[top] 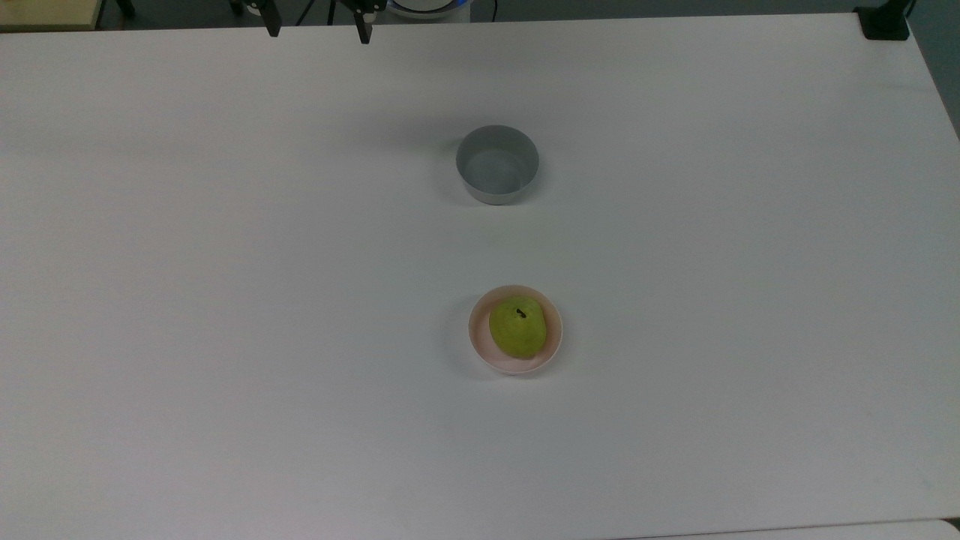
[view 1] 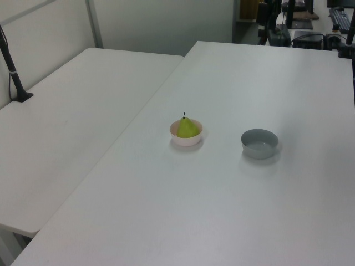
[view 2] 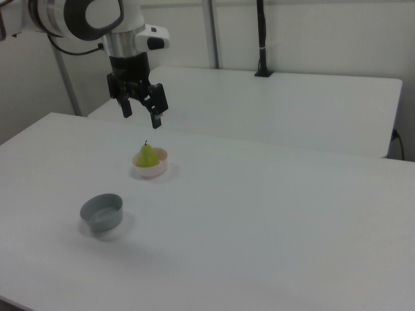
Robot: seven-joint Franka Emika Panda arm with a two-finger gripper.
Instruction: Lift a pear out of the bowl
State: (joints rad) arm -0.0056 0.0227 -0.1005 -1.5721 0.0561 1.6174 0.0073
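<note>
The gripper (view 2: 141,114) is held wide open and empty; below it, the pear (view 2: 146,156) is seated upright in the bowl (view 2: 155,170).

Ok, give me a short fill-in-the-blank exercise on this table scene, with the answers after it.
1. The pear sits upright in the pale ____ bowl.
2. The grey bowl holds ____.
3. In the right view, the gripper hangs above the table with its fingers ____.
4. In the left view, the grey bowl stands to the ____ of the pear's bowl.

Missing words: pink; nothing; open; right
</note>
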